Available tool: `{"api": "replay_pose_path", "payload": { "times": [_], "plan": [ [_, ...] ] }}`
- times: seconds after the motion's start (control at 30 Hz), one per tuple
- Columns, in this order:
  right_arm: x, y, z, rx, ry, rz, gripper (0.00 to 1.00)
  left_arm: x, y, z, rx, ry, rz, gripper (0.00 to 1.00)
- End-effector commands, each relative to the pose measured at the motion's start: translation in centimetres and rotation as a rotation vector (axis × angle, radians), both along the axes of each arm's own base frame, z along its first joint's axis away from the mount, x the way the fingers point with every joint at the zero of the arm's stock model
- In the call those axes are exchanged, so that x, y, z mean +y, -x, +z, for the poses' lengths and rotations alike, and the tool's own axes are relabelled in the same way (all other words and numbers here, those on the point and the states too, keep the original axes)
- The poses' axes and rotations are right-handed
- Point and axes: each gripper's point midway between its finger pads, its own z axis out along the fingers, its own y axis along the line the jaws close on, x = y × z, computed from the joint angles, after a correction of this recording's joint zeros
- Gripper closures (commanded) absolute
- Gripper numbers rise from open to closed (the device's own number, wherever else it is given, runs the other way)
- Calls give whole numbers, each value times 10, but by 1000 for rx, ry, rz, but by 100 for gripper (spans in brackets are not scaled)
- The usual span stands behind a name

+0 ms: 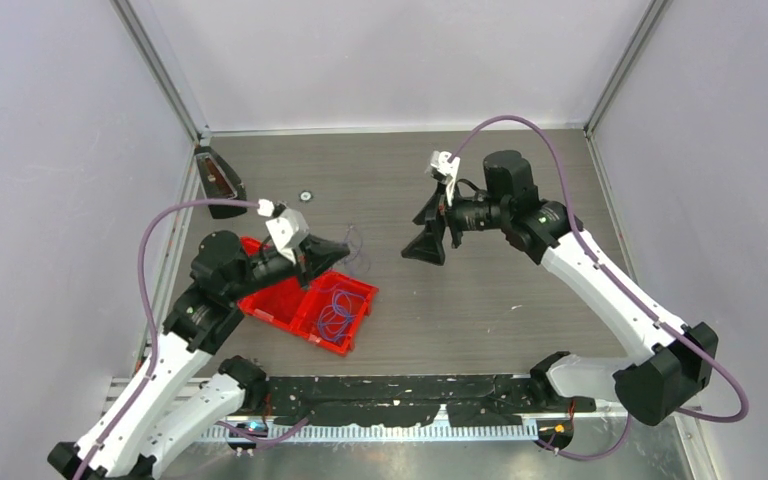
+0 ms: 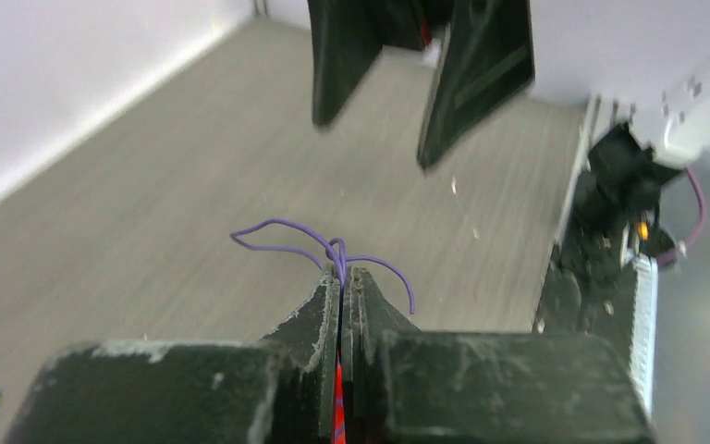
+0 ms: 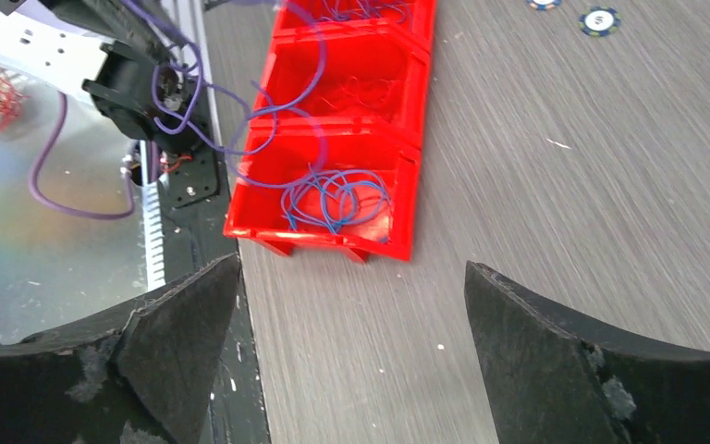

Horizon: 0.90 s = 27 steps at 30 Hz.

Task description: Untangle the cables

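My left gripper [image 2: 342, 275] is shut on a thin purple cable [image 2: 288, 228] whose loops stick out past the fingertips. In the top view it [image 1: 342, 249] hovers over the red tray [image 1: 272, 300], with the purple cable [image 1: 356, 243] dangling at its tip. Blue cables [image 1: 336, 308] lie curled in the tray's near compartment; they also show in the right wrist view [image 3: 337, 199]. My right gripper [image 1: 426, 247] is open and empty, held above the table to the right of the tray, facing the left gripper. Its fingers [image 2: 476, 79] show in the left wrist view.
The red tray [image 3: 407, 139] has three compartments in a row; the middle one holds thin red strands [image 3: 356, 92]. A black wedge-shaped object [image 1: 219, 181] stands at the far left. Two small round tokens [image 3: 601, 18] lie on the table. A black strip [image 1: 400, 395] runs along the near edge.
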Motion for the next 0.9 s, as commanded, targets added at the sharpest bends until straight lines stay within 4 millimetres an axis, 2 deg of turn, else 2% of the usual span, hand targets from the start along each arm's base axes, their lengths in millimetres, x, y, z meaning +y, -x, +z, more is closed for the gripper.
{"api": "replay_pose_path", "payload": {
  "times": [0.0,0.2,0.3,0.43,0.6,0.67,0.73,0.77,0.87],
  "plan": [
    [-23,4,10,-117,50,-48,1,21,30,-72,185,-225,-36,100],
    [-38,0,-1,-128,108,-96,4,50,33,-137,426,-477,58,100],
    [-40,-3,-4,-126,119,-111,4,55,20,-162,509,-556,115,100],
    [-41,-5,-5,-128,122,-117,4,42,3,-182,609,-594,161,100],
    [-44,-6,-7,-126,128,-132,4,22,-7,-202,655,-577,169,100],
    [-46,-5,-7,-131,132,-133,4,17,-9,-197,643,-553,155,100],
    [-48,-2,-8,-135,142,-132,4,17,-9,-184,609,-539,154,100],
    [-49,-1,-8,-139,144,-132,4,20,-10,-174,583,-535,155,100],
    [-53,1,-9,-149,162,-132,4,35,-11,-125,483,-484,147,100]
  ]
}}
